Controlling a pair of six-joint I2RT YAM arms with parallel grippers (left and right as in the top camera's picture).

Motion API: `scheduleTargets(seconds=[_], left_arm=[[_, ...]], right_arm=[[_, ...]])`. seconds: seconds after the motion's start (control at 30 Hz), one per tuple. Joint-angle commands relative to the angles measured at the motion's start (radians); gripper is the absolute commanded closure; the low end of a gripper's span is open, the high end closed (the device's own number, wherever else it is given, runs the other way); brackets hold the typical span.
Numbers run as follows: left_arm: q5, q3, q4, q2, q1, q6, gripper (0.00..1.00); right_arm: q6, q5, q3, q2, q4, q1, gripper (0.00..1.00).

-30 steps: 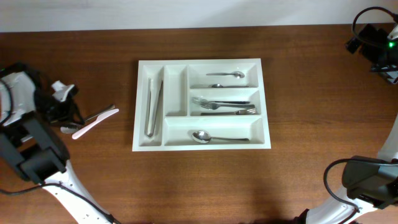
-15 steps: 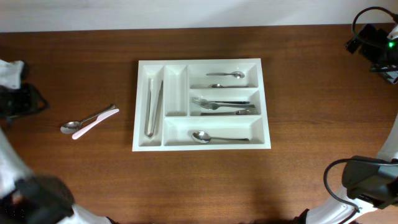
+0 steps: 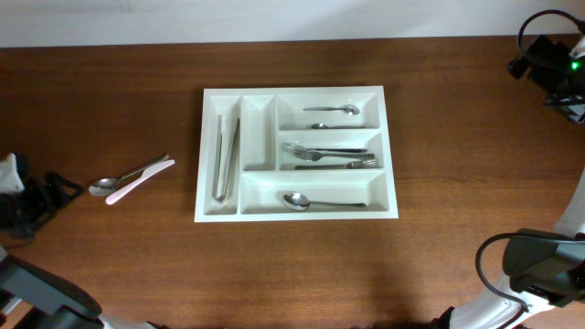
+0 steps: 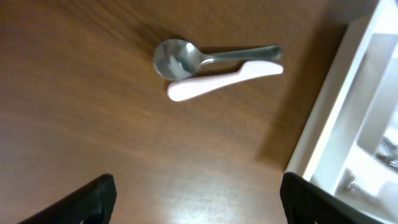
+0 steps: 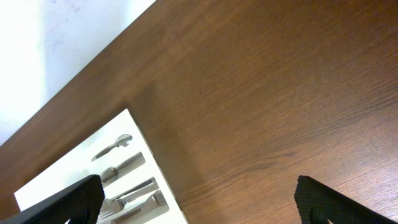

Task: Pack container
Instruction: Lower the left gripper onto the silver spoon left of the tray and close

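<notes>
Two utensils are lying loose on the tabletop (image 3: 137,256) just ahead of the left gripper (image 4: 198,186): a metal spoon (image 4: 180,59) and a pink utensil (image 4: 224,79), side by side and touching. The left gripper is hanging above the tabletop with its jaws spread wide and nothing between them. In the left wrist view, both long axes are running nearly level across the frame, roughly along the line joining the two fingers. A wrist turn is therefore likely to be needed before the jaws can close across a handle. The spoon's bowl is pointing away from the container and its handle end toward it.

Beyond the pair, on the side away from the left gripper, the container (image 3: 311,216) is sitting at the middle of the tabletop, well apart from both grippers. Tongs (image 3: 224,155) are occupying the outer upright compartment, and the neighbouring upright compartment is showing empty. Small spoons (image 3: 334,110) are lying in the far long compartment, forks (image 3: 329,153) in the middle one and a large spoon (image 3: 320,202) in the near one.

Farthest off, the right gripper (image 5: 196,193) is hovering past the container's far right corner, jaws fully parted and empty. The left arm is much the nearer to the loose pair, so the next pick appears to fall to it.
</notes>
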Motion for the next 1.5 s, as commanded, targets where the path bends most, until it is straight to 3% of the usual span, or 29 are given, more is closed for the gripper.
scheduleTargets(seconds=[0.0,0.6,1.23,1.47], left_arm=[[0.167,-0.071,0.054,0.018,0.016,0.004,0.13],[0.291,-0.098,0.352,0.267,0.018,-0.003,0.24],[0.348,-0.098,0.493,0.415,0.003,-0.007,0.29],[0.346,-0.098,0.507,0.440,-0.020,-0.007,0.48]], right_arm=[[-0.002,0.012,-0.001,0.002,0.000,-0.008,0.01],[-0.002,0.012,-0.001,0.002,0.000,-0.008,0.01],[-0.002,0.012,-0.001,0.002,0.000,-0.008,0.01],[-0.002,0.012,-0.001,0.002,0.000,-0.008,0.01]])
